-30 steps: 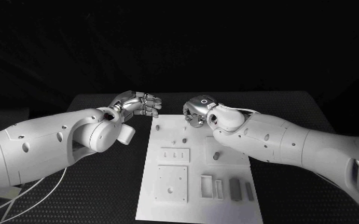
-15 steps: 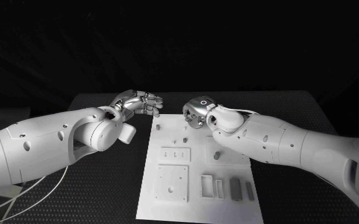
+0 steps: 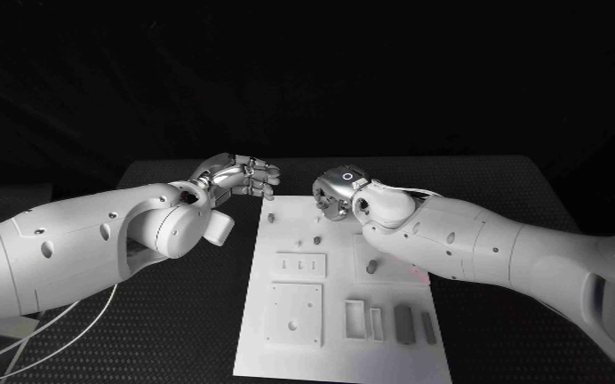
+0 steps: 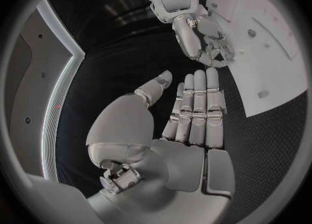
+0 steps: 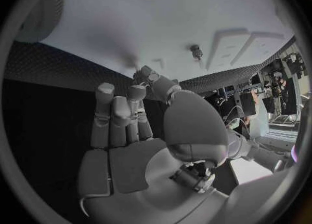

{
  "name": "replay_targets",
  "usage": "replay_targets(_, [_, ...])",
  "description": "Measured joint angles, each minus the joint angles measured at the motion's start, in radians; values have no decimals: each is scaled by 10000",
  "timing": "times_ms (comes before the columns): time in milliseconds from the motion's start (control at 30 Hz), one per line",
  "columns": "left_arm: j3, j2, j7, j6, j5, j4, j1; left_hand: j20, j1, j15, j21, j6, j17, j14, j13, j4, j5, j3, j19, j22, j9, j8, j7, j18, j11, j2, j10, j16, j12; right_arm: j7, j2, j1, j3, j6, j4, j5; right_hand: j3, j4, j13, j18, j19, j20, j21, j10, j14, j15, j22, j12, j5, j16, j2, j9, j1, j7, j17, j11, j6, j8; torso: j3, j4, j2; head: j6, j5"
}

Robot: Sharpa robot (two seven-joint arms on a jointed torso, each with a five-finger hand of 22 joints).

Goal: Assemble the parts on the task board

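Left arm (image 3: 103, 242) enters low over the near-left table (image 3: 167, 331), forearm angled toward the far end of the task board (image 3: 339, 313). Left hand (image 3: 237, 175) sits just off the board's far-left corner, over the black mat. Wrist view: left hand (image 4: 189, 115) flat, long fingers straight and pressed side by side, thumb spread off to one side. Nothing in it and nothing touched.

Right arm (image 3: 487, 246) crosses over the right half of the board, wrist bent down. Right hand (image 3: 336, 194) hangs over the far end of the board, knuckles up, fingers curled under. From the left wrist camera the right hand (image 4: 205, 39) shows fingers bunched tight at the tips over the white plate. From its own wrist camera the right hand (image 5: 140, 115) has its long fingers together, thumb meeting a fingertip (image 5: 144, 73) near the board surface. Whether a part is pinched there: cannot tell, the tips hide it.

The two hands are near each other but apart.

Parts on the board: a small peg (image 3: 315, 241) standing mid-board, a second peg (image 3: 371, 268) to its right just beside the right forearm, a third peg (image 5: 195, 51) near the board's far-left corner. Two dark bars (image 3: 412, 324) lie in the near-right area beside two pale slotted frames (image 3: 362, 320).
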Motion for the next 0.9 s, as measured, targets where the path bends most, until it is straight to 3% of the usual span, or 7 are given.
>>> replay_targets(900, [2,18,-13,1,-6,35,37,0,0,0,0,-36,36,0,0,0,0,0,0,16,-19,0,36,-1,0,0,0,0,0,37,94,4,-16,72,-142,55,113,3,40,4,1,2,0,35,-7,-2,0,-87,10,0,-50,132,-50,-1,-86,36,1,-117,3,-12,9,-16,24])
